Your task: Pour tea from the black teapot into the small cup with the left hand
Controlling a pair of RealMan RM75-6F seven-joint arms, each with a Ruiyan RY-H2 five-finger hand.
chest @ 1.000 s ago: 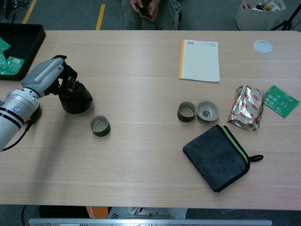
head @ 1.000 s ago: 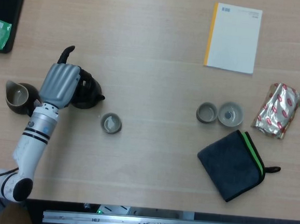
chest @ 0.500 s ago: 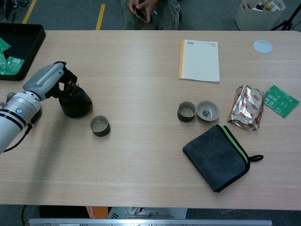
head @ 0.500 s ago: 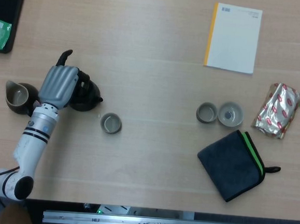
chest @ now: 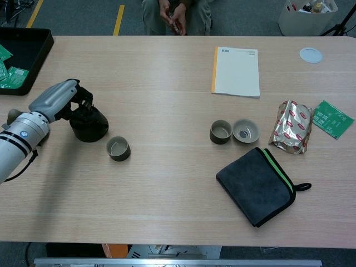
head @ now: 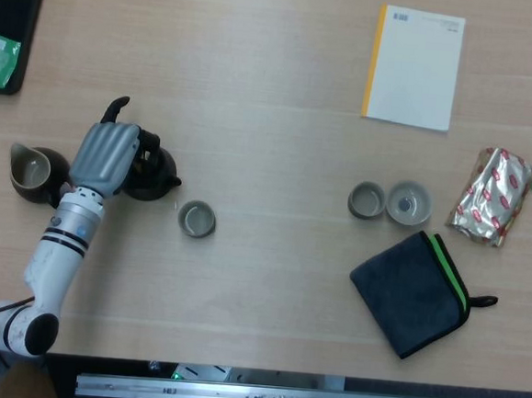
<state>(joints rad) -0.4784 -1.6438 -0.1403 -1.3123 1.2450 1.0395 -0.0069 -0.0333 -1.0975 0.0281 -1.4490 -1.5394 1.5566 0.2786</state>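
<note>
The black teapot [head: 155, 174] [chest: 92, 125] stands on the table at the left, its spout toward the small cup [head: 196, 219] [chest: 118, 148] just to its right and nearer me. My left hand [head: 105, 153] [chest: 57, 99] lies over the teapot's left side with its fingers curled around the handle. The pot's base looks level on the wood. The small cup is upright and apart from the pot. My right hand shows in neither view.
A dark pitcher [head: 30, 173] stands left of the teapot, close by my left wrist. Two more cups [head: 367, 201] [head: 409, 202] sit at the middle right, with a dark cloth [head: 411, 292], a foil packet [head: 492, 196] and a notebook [head: 415, 67] around them. A black tray [chest: 22, 53] fills the far left corner.
My left hand and the teapot have come down and slightly toward me; the pot, held off the table before, now looks set on the wood.
</note>
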